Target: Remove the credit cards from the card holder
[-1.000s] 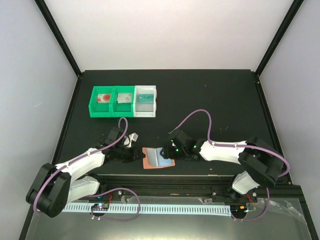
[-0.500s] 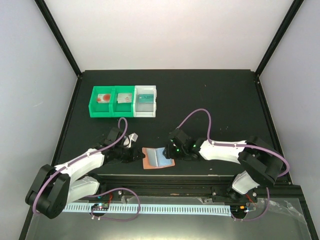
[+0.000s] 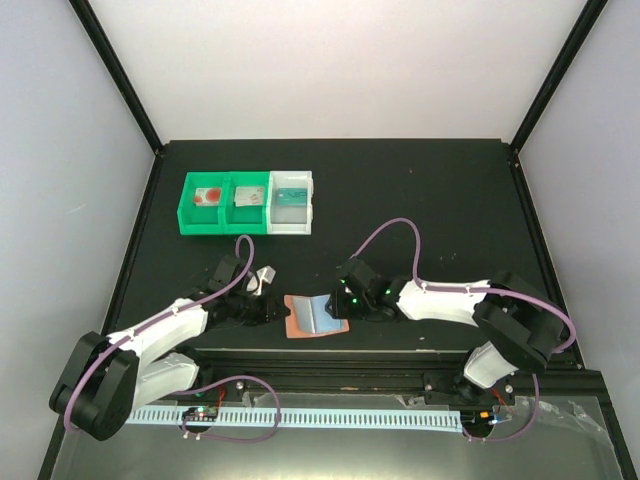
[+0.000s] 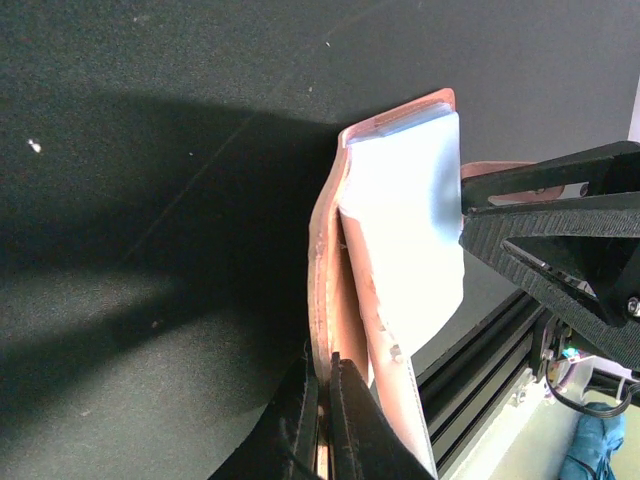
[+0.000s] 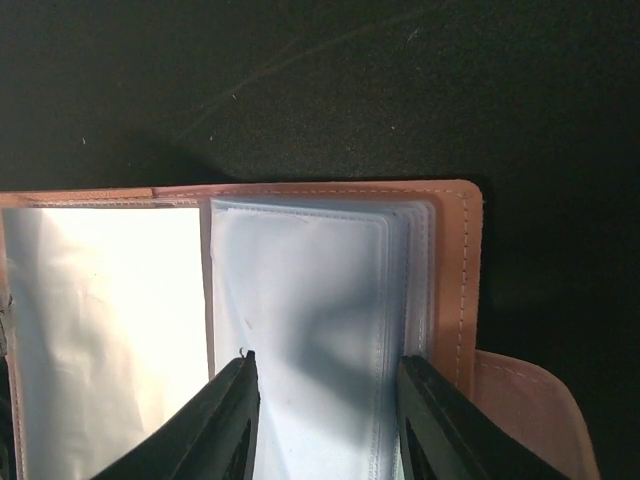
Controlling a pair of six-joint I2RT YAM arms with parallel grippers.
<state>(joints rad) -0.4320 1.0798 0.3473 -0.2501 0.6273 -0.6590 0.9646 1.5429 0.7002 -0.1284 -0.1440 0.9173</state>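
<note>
Well in front of the bins [image 3: 226, 227], card holder [image 3: 316, 315] lies open, left claw [image 4: 322, 375] clamped on its edge, right claw [image 5: 328, 365] half-open astride the sleeves [image 5: 300, 270]; advise lowering squarely, pinching one layer only

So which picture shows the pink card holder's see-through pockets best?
The right wrist view: the card holder lies open, filling the picture, its clear sleeves plain. The left wrist view shows it edge-on, pinched by the left claw. From the top it is small.
</note>
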